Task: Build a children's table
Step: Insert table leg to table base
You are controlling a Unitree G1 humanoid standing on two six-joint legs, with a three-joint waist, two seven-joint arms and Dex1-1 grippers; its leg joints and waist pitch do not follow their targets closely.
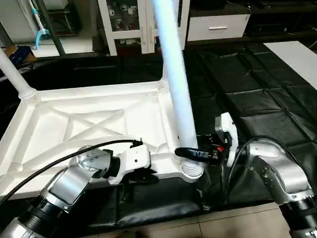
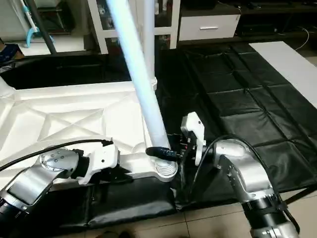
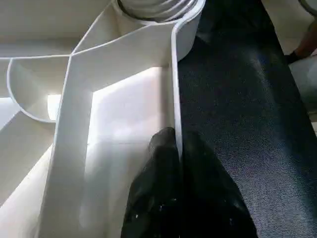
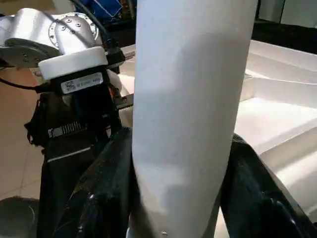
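Right gripper (image 1: 190,153) pinches the smooth tapered leg (image 1: 174,79); left gripper (image 3: 178,148) (pressed together) clamps the ribbed tabletop (image 1: 89,119) rim.

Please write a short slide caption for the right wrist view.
Right pincer holds a white table leg; left pincer grips the tabletop edge.

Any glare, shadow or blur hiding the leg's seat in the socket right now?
Left eye view: leg looks bluish, glare on the tabletop, socket readable. Right wrist view: leg soft, too close; right gripper fingers dark on both sides of it. Left wrist view: left gripper shadowed on the rim, sunlit patch beside.
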